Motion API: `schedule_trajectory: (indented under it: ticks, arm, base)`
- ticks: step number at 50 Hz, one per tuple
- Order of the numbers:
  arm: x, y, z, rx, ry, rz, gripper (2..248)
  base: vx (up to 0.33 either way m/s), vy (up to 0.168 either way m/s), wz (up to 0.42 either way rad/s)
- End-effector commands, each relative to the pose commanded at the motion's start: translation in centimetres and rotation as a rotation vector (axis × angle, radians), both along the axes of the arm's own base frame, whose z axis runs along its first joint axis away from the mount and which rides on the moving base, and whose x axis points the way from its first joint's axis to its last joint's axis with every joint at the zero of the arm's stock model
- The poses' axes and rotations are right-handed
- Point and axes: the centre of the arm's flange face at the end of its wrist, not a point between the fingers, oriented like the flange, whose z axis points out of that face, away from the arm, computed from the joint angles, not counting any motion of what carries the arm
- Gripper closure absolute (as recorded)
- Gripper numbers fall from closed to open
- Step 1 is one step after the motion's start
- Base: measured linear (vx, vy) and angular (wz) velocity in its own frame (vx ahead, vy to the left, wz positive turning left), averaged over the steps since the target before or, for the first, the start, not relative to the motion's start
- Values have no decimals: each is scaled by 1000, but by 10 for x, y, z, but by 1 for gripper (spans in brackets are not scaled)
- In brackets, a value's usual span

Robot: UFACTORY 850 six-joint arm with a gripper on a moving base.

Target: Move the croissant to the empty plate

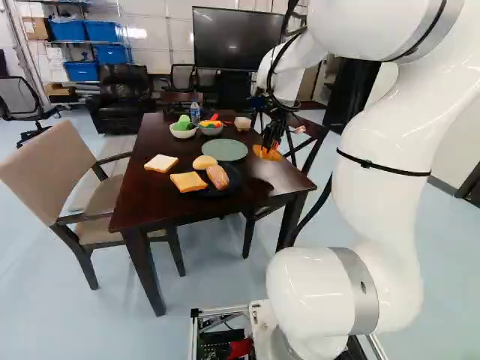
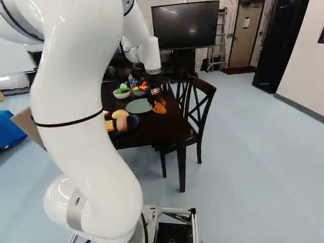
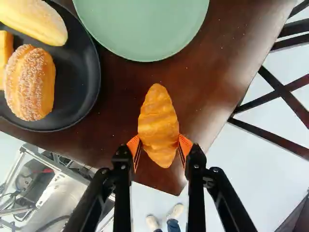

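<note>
Orange-padded fingers (image 3: 185, 145) hold the croissant (image 3: 158, 121) crosswise (likely for steady transfer) by the tabletop's (image 3: 212, 87) near right corner.

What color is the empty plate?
The plate is a soft, pale green. You can see it best in the wrist view.

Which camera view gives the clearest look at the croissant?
The wrist view: the croissant shows nearly whole there, ridges clear, with the jaws against its two sides. Both base views show it only as a small orange shape, partly covered by the jaws.
</note>
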Motion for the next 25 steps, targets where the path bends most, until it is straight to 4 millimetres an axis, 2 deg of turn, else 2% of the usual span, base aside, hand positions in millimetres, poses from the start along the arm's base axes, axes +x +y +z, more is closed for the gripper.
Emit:
schedule_trajectory:
  ticks: [25]
  arm:
    - [32, 34, 33, 77, -52, 7, 129]
  base:
    - [0, 0, 0]
